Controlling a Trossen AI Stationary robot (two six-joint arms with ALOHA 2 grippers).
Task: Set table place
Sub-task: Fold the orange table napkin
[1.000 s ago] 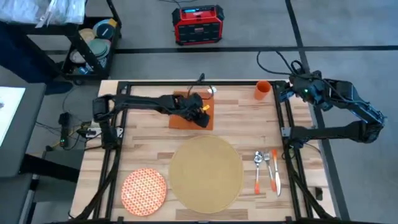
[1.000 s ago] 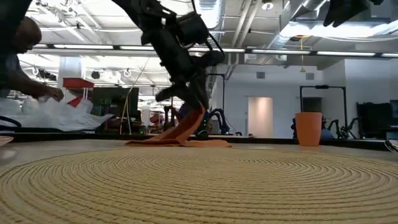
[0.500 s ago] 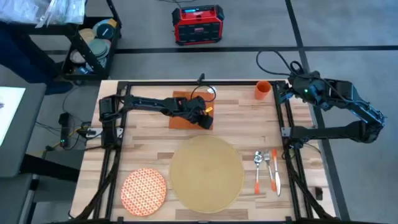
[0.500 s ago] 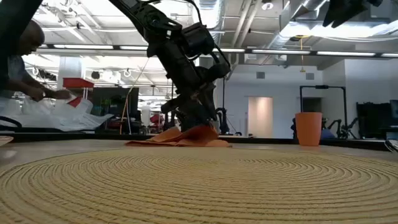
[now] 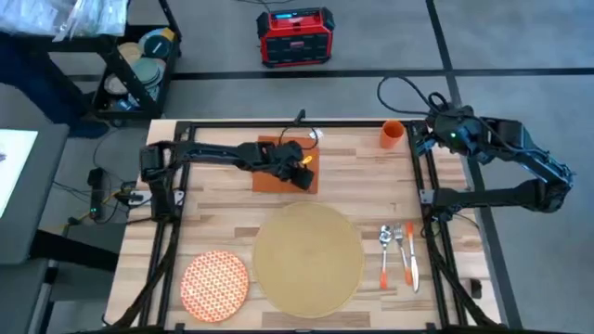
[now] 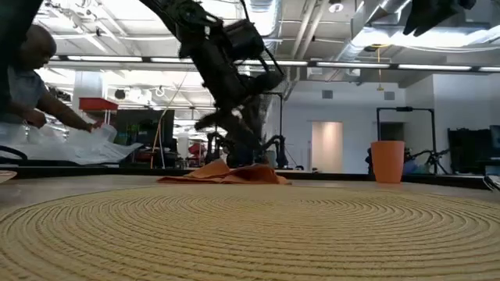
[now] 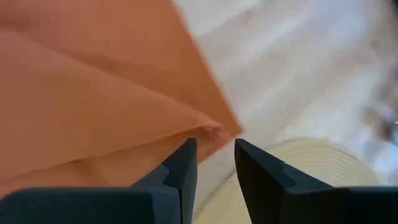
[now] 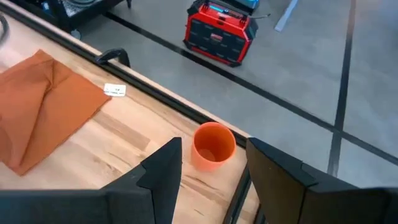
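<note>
While the left arm reaches across the far half, here's how the scene sits, clock directions read off the overhead view with the mat as the hub:

Table: big rectangular light-wood butcher-block tabletop (image 5: 223,199) on a black metal frame, everything below sits on it.

Placemat: large round tan woven mat (image 5: 308,255), middle of the near half.

Napkin: rust-orange cloth napkin (image 5: 278,172), lying loosely folded and a bit rumpled at about 11 o'clock from the mat, near the far edge. The low view shows it flat on the wood with a small hump (image 6: 230,173).

Left gripper: the left gripper (image 5: 303,173) is over the napkin's right-hand end. In its wrist view the two dark fingers (image 7: 180,171) are slightly parted with nothing between them, the cloth's corner just past the tips. Low view puts it a little above the fabric, not touching.

Right gripper: the right gripper (image 5: 425,139) waits off the table's far right corner, around 1 o'clock, fingers (image 8: 165,171) spread wide and empty.

Cup: small orange cup (image 5: 392,135), upright at the far right corner, just beside the right gripper.

Plate: round orange-patterned plate (image 5: 215,281), about 8 o'clock, just beside the mat's edge.

Cutlery: steel spoon, fork and knife with orange handles (image 5: 398,252), side by side at 3 o'clock, just off the mat.

Background: a person (image 6: 27,74) leans over some white plastic behind the table.
</note>
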